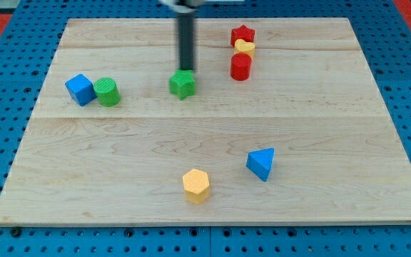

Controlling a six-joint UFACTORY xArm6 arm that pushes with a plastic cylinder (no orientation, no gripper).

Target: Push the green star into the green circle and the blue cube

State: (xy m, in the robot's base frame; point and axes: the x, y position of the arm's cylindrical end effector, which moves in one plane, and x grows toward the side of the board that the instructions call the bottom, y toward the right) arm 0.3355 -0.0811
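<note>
The green star (183,84) lies on the wooden board, left of centre in the upper half. My tip (186,70) stands just above the star in the view, touching or almost touching its upper edge. The green circle (108,92) and the blue cube (80,89) sit side by side and touching, well to the view's left of the star, the cube on the left.
A red star (242,34), a yellow block (245,48) and a red cylinder (240,66) form a column at the upper right of centre. A blue triangle (261,163) and a yellow hexagon (196,185) lie in the lower half.
</note>
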